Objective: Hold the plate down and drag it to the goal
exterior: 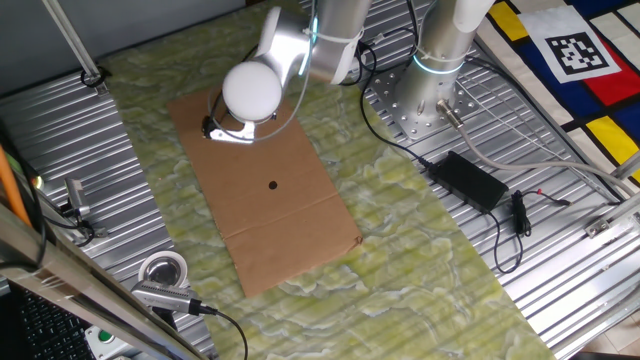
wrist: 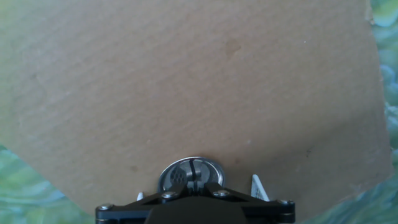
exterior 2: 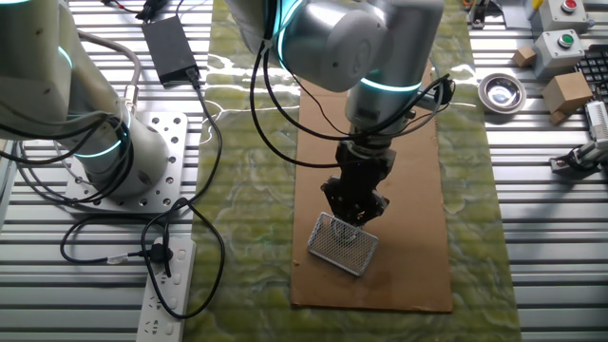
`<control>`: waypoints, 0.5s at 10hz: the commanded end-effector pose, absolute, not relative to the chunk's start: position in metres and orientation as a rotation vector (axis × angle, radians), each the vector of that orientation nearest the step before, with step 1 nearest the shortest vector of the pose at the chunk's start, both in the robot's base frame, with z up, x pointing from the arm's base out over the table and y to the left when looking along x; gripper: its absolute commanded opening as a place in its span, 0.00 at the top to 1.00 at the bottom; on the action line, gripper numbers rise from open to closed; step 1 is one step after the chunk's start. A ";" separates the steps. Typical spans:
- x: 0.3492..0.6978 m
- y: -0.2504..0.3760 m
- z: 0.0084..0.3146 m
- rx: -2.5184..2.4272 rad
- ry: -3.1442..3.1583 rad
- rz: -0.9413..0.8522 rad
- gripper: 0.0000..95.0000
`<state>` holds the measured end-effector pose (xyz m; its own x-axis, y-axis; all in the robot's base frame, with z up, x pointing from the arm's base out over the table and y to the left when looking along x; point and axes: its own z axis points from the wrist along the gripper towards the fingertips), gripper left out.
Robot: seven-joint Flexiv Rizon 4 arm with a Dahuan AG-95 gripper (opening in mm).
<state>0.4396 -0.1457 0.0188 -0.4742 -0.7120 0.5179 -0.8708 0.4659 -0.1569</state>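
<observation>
Plate (exterior 2: 344, 245): flat, thin, shiny metal with a mesh texture, lying at one end of the cardboard (exterior 2: 418, 218), well apart from the black dot (exterior: 273, 184) near the cardboard's middle. It is probably light, stiff and slippery, so press down from the top at its centre rather than pinch it. Gripper (exterior 2: 353, 211): jaws look closed, nothing between them, tip at the plate's edge. Small metal bowl (exterior 2: 502, 92) sits off the cardboard; contents unclear.

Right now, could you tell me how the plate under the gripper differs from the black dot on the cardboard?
The plate is shiny silver metal; the black dot is flat and dark. The plate looks clearly wider than the dot. The plate sits beneath the gripper near one end of the cardboard; the dot lies uncovered near its middle. The plate is rectangular and the dot round; both lie on the cardboard.
</observation>
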 end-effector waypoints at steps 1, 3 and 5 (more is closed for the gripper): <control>0.440 -0.146 0.018 1.343 -2.321 0.574 1.00; 0.441 -0.146 0.017 1.354 -2.307 0.575 1.00; 0.440 -0.146 0.018 1.370 -2.281 0.586 1.00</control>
